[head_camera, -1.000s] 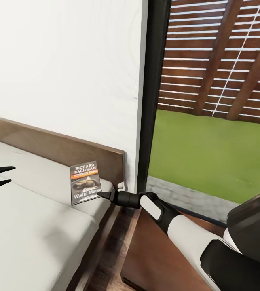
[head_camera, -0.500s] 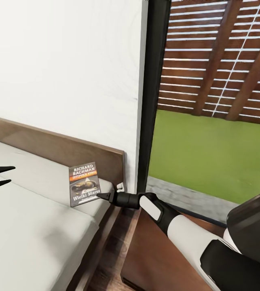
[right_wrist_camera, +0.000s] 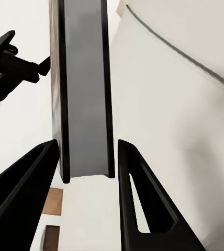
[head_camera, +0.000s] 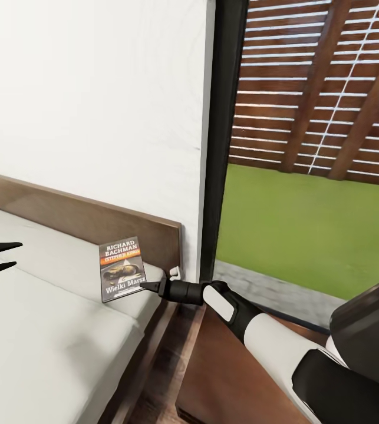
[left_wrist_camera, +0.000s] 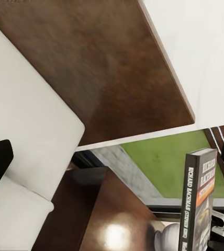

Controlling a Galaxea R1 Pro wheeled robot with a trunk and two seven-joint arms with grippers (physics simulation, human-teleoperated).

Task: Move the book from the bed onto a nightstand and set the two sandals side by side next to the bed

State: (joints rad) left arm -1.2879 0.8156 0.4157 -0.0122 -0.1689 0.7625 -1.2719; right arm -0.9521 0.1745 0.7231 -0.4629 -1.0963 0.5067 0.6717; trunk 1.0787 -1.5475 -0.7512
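Observation:
The book, with its dark cover and orange band, stands tilted up on edge over the light-grey mattress of the bed, close to the dark headboard. My right gripper is shut on the book's lower right corner. In the right wrist view the book's page edge sits between the two black fingers. My left gripper hangs open above the mattress at the far left, well apart from the book. The left wrist view has the book's spine upright. The sandals are out of view.
The dark-brown nightstand stands right of the bed, under my right forearm. A narrow strip of wood floor separates it from the bed frame. Behind it is a tall black-framed window with grass and a slatted fence. A white wall backs the headboard.
The book and my right gripper have edged slightly to the left. The head view has shifted a little. My left gripper has stayed where it was.

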